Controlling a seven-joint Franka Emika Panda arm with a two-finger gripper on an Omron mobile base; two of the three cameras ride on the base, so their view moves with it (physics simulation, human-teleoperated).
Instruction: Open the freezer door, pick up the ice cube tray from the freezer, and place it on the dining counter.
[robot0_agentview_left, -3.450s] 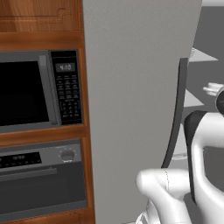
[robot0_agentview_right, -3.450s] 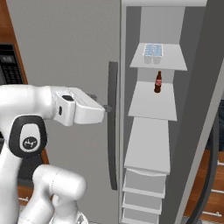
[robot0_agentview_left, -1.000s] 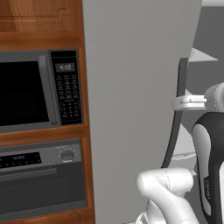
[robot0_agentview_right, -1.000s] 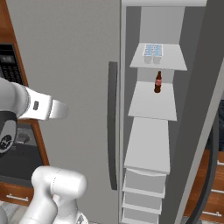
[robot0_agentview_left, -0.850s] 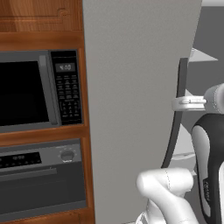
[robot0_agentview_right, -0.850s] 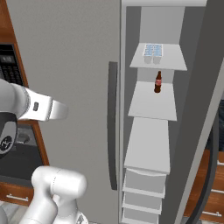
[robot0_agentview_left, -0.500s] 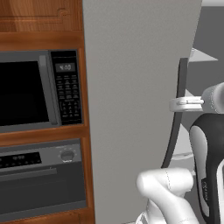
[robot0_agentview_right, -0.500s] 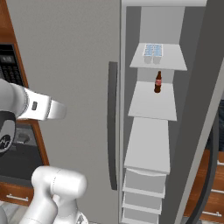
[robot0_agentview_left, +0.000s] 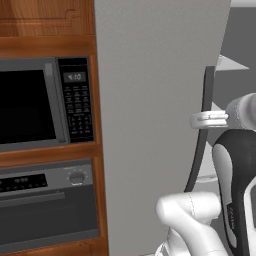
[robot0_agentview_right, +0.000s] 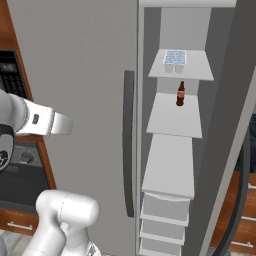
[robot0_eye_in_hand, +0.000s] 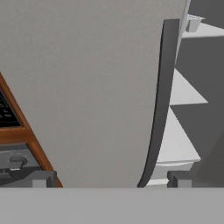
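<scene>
Now freezer door (robot0_agentview_right: 227, 150) open; ice cube tray (robot0_agentview_right: 175, 57) on top freezer (robot0_agentview_right: 172, 150) shelf above bottle (robot0_agentview_right: 180, 94). Gripper (robot0_eye_in_hand: 109, 178) fingers spread, apparently empty, facing closed door's handle (robot0_eye_in_hand: 159, 100).

Freezer (robot0_agentview_right: 172, 150) stands open; a bottle (robot0_agentview_right: 180, 94) occupies the shelf below the tray (robot0_agentview_right: 175, 57), otherwise clear.
</scene>
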